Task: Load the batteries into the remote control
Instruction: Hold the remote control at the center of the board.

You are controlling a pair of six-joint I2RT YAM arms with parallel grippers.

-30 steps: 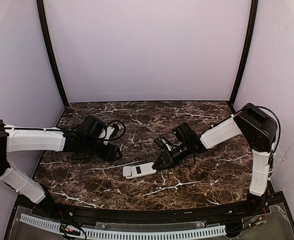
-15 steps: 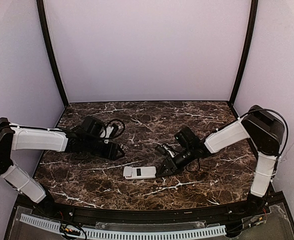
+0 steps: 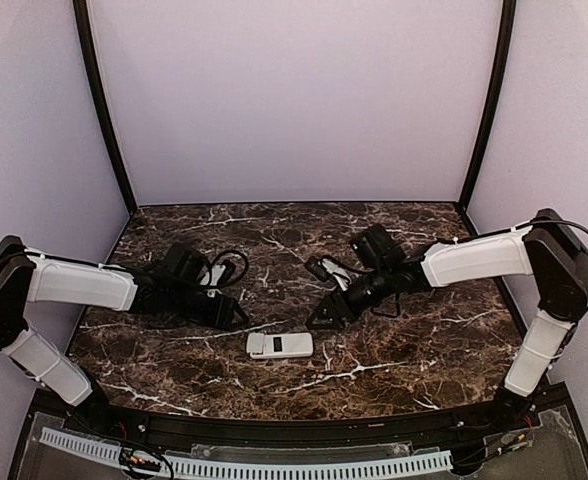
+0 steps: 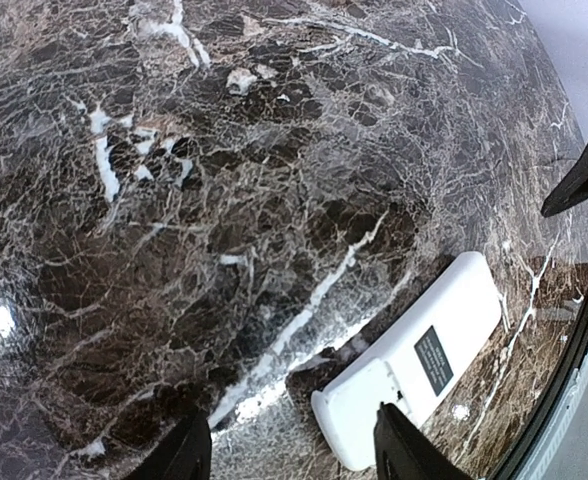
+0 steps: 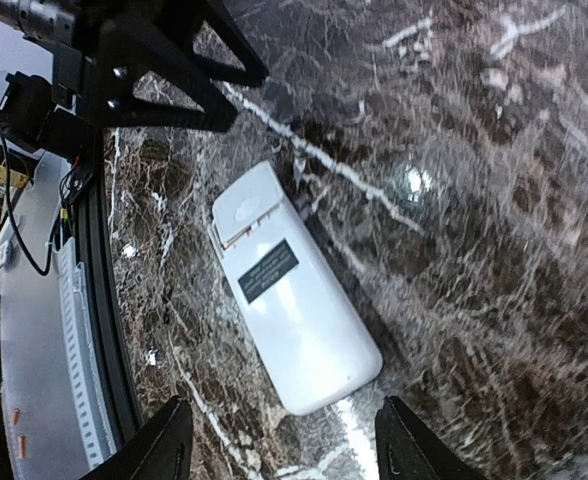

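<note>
The remote control point(image 3: 280, 345) lies flat on the marble table point(image 3: 414, 360), white back up, with a dark label point(image 5: 268, 271) on it. A cover panel point(image 5: 245, 206) sits at its left end, with a thin orange line along the seam. The batteries are hidden. My left gripper point(image 3: 238, 317) is open just left of the remote control point(image 4: 424, 360); in the left wrist view one fingertip point(image 4: 402, 450) overlaps that end, and I cannot tell if it touches. My right gripper point(image 3: 321, 318) is open, a little beyond the right end, with nothing held. The remote control point(image 5: 294, 300) lies ahead of its fingers.
Black cables point(image 3: 230, 265) loop behind the left wrist. A dark rail point(image 3: 274, 428) and a white perforated strip point(image 3: 244, 467) run along the table's near edge. Pale walls close in the back and sides. The left gripper point(image 5: 174, 60) shows at the top of the right wrist view.
My right gripper has opened, let go of the remote's right end and drawn back from it. The remote now lies level. My left gripper has moved down a little.
</note>
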